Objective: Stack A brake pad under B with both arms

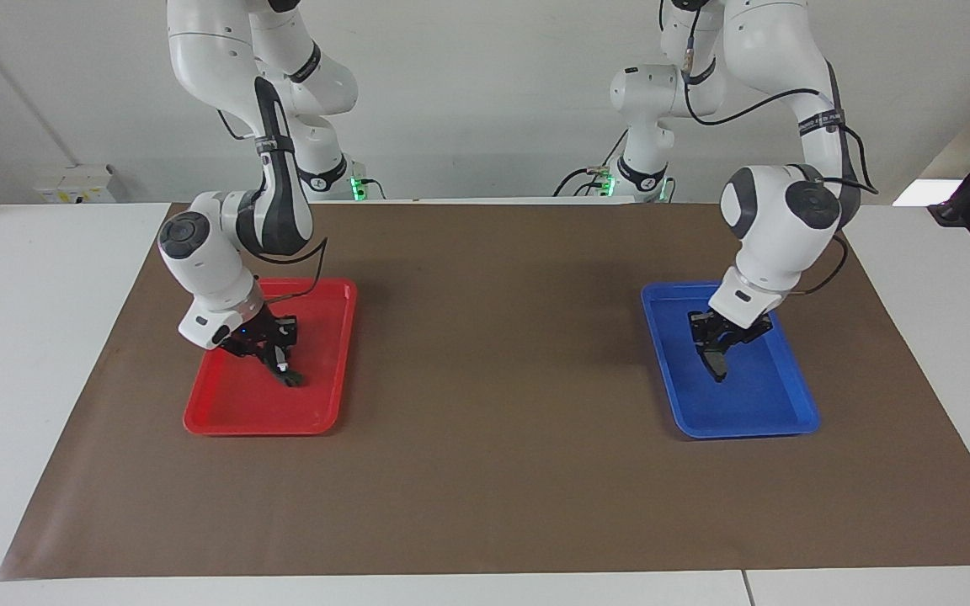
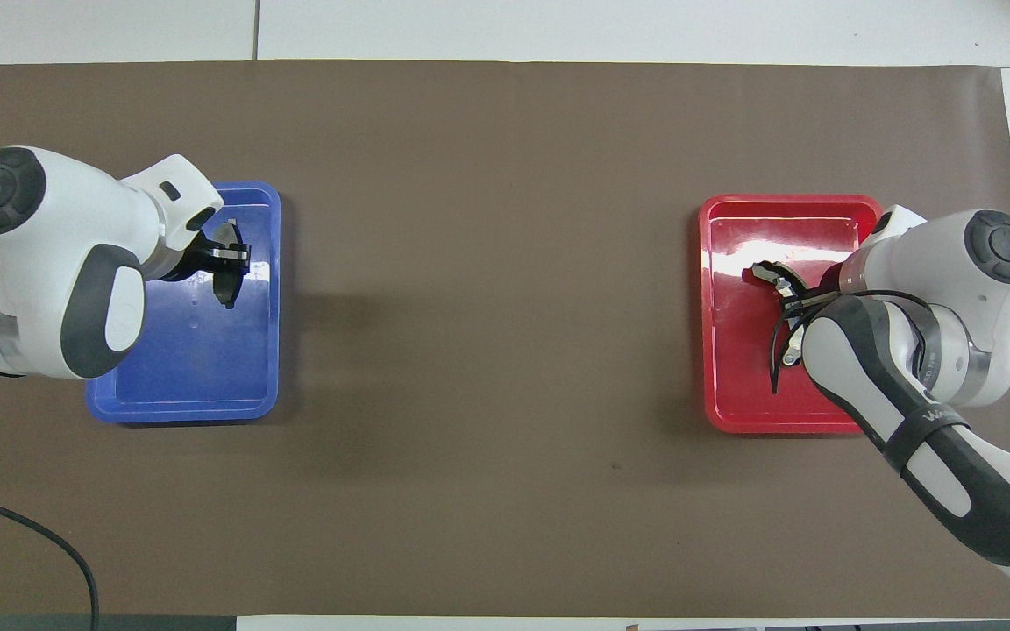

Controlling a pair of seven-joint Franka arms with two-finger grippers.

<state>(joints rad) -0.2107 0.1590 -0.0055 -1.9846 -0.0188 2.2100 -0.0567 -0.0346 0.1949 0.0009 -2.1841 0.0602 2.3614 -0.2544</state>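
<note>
The A brake pad (image 1: 717, 365), small, flat and dark grey, hangs from my left gripper (image 1: 712, 347) well above the floor of the blue tray (image 1: 775, 412). In the overhead view the pad (image 2: 229, 285) sits under the left gripper (image 2: 224, 259). The B piece (image 2: 768, 273), a long dark crescent with silvery ends, is in the red tray (image 2: 733, 386). My right gripper (image 2: 794, 300) is shut on its middle. In the facing view the right gripper (image 1: 283, 367) is low in the red tray (image 1: 232, 417), and only a bit of B (image 1: 293, 380) shows.
Both trays lie on a brown mat (image 1: 493, 379), the red one toward the right arm's end and the blue one toward the left arm's end. White table (image 1: 30, 337) borders the mat. A black cable (image 2: 23, 526) lies by the left arm's base.
</note>
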